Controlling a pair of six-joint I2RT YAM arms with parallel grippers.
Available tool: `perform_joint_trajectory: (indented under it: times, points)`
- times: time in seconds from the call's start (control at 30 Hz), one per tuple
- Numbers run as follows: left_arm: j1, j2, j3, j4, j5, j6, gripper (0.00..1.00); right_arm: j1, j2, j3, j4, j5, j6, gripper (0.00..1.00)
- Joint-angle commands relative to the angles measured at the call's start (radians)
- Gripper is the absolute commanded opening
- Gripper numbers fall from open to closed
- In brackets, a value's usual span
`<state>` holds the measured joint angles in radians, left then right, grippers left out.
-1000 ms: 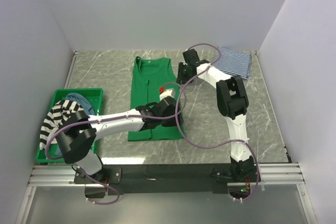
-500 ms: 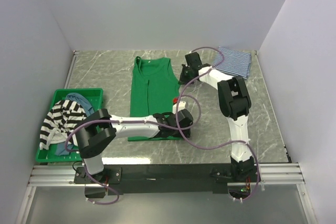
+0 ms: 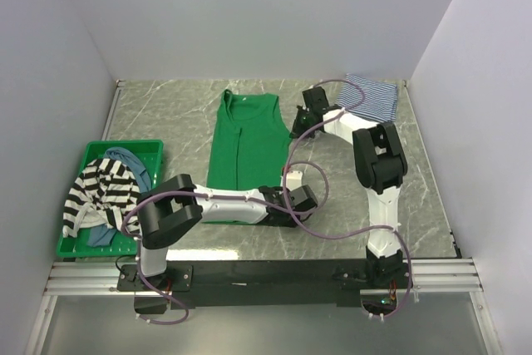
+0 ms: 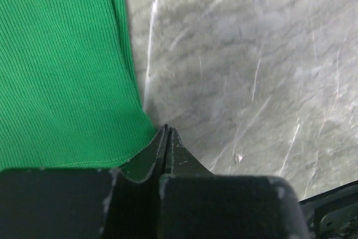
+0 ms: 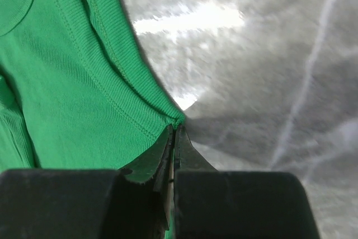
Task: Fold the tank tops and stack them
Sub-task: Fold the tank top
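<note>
Green tank top on marble table

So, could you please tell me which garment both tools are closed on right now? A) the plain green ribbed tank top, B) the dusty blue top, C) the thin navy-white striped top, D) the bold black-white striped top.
A: the left tool is shut on the hem corner of the plain green ribbed tank top, and the right tool is shut on its stitched edge near the armhole.
</note>
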<state>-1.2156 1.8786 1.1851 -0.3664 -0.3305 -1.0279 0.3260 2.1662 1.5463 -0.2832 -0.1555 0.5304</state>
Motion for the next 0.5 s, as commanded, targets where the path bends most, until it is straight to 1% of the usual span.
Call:
perform_joint_trajectory:
  times: [0.0,0.1,0.2,0.27,0.3,0.4,0.47]
  points:
    - [-0.035,-0.024,0.028,-0.037,-0.045,-0.027,0.01,-0.022,-0.078,-0.051,-0.001,0.008,0.003,0.0]
    - [-0.05,-0.068,0.007,-0.031,-0.05,-0.032,0.0,-0.031,-0.115,-0.1,0.022,0.001,0.011,0.0]
    - [-0.062,-0.124,-0.012,-0.011,-0.045,-0.024,0.07,-0.036,-0.152,-0.144,0.019,0.017,0.013,0.0]
    - [-0.07,-0.156,-0.013,-0.028,-0.053,-0.026,0.13,-0.044,-0.192,-0.207,0.035,0.017,0.017,0.0]
    - [-0.07,-0.16,-0.01,-0.041,-0.062,-0.029,0.21,-0.047,-0.207,-0.228,0.042,0.016,0.023,0.0]
    - [-0.082,-0.171,0.004,-0.104,-0.096,-0.035,0.32,-0.051,-0.264,-0.305,0.079,0.014,0.031,0.0]
    - [-0.088,-0.158,0.025,-0.147,-0.104,-0.032,0.34,-0.053,-0.293,-0.334,0.087,0.016,0.033,0.0]
